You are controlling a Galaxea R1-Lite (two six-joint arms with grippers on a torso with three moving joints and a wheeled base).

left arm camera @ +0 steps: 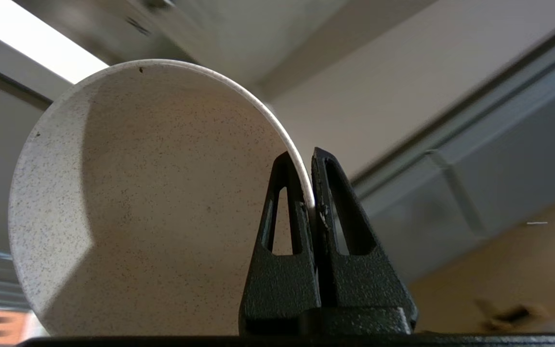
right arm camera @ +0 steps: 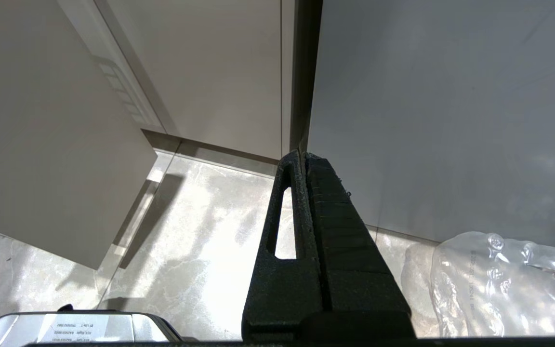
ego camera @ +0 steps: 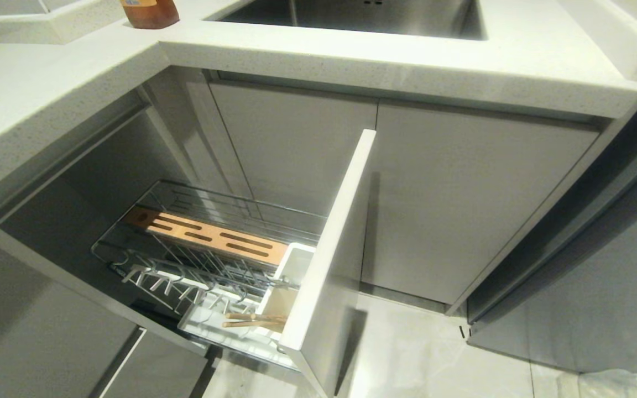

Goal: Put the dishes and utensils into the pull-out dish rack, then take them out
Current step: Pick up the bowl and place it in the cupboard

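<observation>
The pull-out dish rack [ego camera: 147, 260] stands drawn out of the lower cabinet, its slotted wood strip [ego camera: 208, 236] along the back and its tall white front panel [ego camera: 335, 243] on the right. A pair of wooden chopsticks [ego camera: 253, 319] lies in the white utensil cup [ego camera: 288, 287] by the panel. No plate or bowl shows in the wire slots. In the left wrist view a round, pale speckled bowl is held on its side, and my left gripper [left arm camera: 306, 161] is shut on its thin rim. My right gripper [right arm camera: 302, 156] is shut and empty above the floor. Neither arm appears in the head view.
A white countertop [ego camera: 351, 55] with a steel sink [ego camera: 363, 16] overhangs the cabinets. A brown bottle [ego camera: 150, 12] stands at the counter's back left. Grey cabinet doors [ego camera: 462, 204] close off the right. Crumpled clear plastic [right arm camera: 508, 284] lies on the pale floor.
</observation>
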